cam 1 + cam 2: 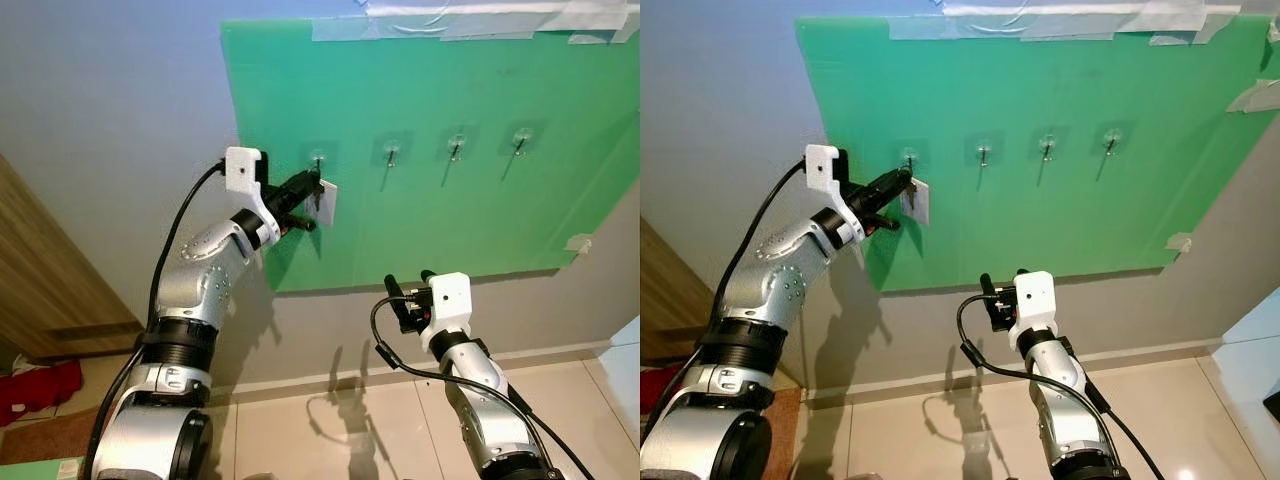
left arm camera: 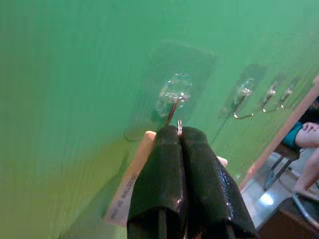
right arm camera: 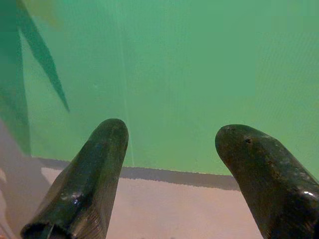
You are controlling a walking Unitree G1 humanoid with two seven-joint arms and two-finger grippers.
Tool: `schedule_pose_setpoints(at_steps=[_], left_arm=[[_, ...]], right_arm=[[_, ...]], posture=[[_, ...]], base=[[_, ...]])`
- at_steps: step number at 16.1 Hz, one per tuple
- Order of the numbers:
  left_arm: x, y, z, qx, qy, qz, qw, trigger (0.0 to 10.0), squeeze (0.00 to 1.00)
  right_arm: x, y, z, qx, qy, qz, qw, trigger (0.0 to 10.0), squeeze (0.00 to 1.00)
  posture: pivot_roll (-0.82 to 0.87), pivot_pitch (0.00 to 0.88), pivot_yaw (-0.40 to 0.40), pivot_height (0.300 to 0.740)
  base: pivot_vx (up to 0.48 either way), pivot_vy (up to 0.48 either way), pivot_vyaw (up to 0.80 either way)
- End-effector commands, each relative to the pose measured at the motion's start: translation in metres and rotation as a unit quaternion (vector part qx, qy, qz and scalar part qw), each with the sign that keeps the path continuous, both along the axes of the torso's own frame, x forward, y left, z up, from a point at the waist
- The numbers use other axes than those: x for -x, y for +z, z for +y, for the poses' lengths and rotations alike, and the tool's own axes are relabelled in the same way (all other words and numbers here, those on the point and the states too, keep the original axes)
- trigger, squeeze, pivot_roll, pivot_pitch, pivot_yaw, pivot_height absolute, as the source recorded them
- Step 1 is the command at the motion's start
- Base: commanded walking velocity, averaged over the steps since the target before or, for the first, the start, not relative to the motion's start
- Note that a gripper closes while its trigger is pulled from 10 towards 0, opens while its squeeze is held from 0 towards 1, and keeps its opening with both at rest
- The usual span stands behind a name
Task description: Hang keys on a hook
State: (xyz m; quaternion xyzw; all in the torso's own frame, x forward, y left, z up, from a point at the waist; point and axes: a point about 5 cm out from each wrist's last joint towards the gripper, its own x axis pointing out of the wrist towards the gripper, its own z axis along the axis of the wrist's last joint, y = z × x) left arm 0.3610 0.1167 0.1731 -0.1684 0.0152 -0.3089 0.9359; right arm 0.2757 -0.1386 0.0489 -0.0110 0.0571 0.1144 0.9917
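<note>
A green board (image 1: 440, 200) on the wall carries a row of clear stick-on hooks. My left gripper (image 1: 312, 185) is raised to the leftmost hook (image 1: 318, 158) and is shut on the keys' small metal ring (image 2: 179, 125). A white tag (image 1: 327, 203) hangs under the fingers. In the left wrist view the ring sits right at the hook's wire (image 2: 174, 94), just below its clear base, and the tag (image 2: 130, 184) lies against the board. My right gripper (image 1: 408, 282) is lower, below the board's bottom edge, open and holding nothing (image 3: 172, 132).
Three more hooks (image 1: 456, 145) run to the right along the board. A wooden panel (image 1: 40, 290) stands at the left with red cloth (image 1: 40, 385) on the floor beside it. A seated person's leg (image 2: 309, 134) appears in the left wrist view.
</note>
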Motion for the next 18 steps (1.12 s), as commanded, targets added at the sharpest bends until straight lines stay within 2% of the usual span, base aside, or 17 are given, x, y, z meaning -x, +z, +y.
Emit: schedule_pose_setpoints(at_steps=[1, 3, 5, 9, 13, 14, 15, 16, 17, 18], left_arm=[[-0.004, 0.002, 0.006, 0.016, 0.015, 0.018, 1.000, 10.0, 0.00], [-0.006, -0.005, 0.006, 0.033, 0.018, 0.058, 0.998, 10.0, 0.00], [-0.006, -0.009, 0.006, 0.029, 0.020, 0.079, 0.996, 10.0, 0.00], [-0.003, -0.008, 0.000, 0.043, 0.000, 0.098, 0.994, 10.0, 0.00], [-0.002, -0.016, 0.000, -0.021, 0.012, 0.086, 0.996, 10.0, 0.00], [-0.001, -0.018, 0.000, -0.041, 0.016, 0.079, 0.996, 10.0, 0.38], [0.000, -0.021, 0.002, -0.101, 0.034, 0.049, 0.993, 10.0, 1.00], [0.001, -0.026, 0.002, -0.175, 0.038, 0.019, 0.984, 10.0, 1.00], [0.002, -0.029, 0.002, -0.220, 0.040, 0.002, 0.975, 10.0, 1.00], [0.005, -0.035, 0.001, -0.287, 0.042, -0.027, 0.957, 10.0, 1.00]], right_arm=[[-0.002, 0.005, 0.005, -0.002, 0.011, -0.007, 1.000, 10.0, 0.00], [-0.002, 0.005, 0.005, -0.002, 0.011, -0.006, 1.000, 10.0, 0.00], [-0.002, 0.004, 0.004, -0.002, 0.011, -0.005, 1.000, 10.0, 0.00], [-0.001, 0.004, 0.004, -0.002, 0.011, -0.005, 1.000, 10.0, 0.00], [-0.001, 0.004, 0.004, -0.001, 0.012, -0.004, 1.000, 10.0, 0.00], [-0.001, 0.003, 0.004, -0.001, 0.012, -0.004, 1.000, 10.0, 0.00], [-0.001, 0.003, 0.004, -0.001, 0.012, -0.004, 1.000, 10.0, 0.00], [-0.002, 0.004, 0.004, 0.000, 0.012, -0.004, 1.000, 10.0, 0.00], [-0.002, 0.004, 0.004, 0.000, 0.012, -0.004, 1.000, 10.0, 0.00], [-0.002, 0.004, 0.004, -0.001, 0.012, -0.004, 1.000, 10.0, 0.00]], posture=[[0.00, 0.000, 0.039, 0.736], [0.00, 0.000, 0.041, 0.736], [0.00, 0.000, 0.042, 0.736], [-0.01, 0.000, 0.041, 0.736], [0.00, 0.000, 0.039, 0.736], [0.00, 0.000, 0.039, 0.736], [0.00, 0.000, 0.038, 0.736], [0.00, 0.000, 0.039, 0.736], [0.00, 0.000, 0.039, 0.736], [0.00, 0.000, 0.040, 0.736]], base=[[0.000, 0.000, 0.00], [0.000, 0.000, 0.00], [0.000, 0.000, 0.00], [0.000, 0.000, 0.00], [0.000, 0.000, 0.00], [0.000, 0.000, 0.00], [0.000, 0.000, 0.00], [0.000, 0.000, 0.00], [0.000, 0.000, 0.00], [0.000, 0.000, 0.00]])
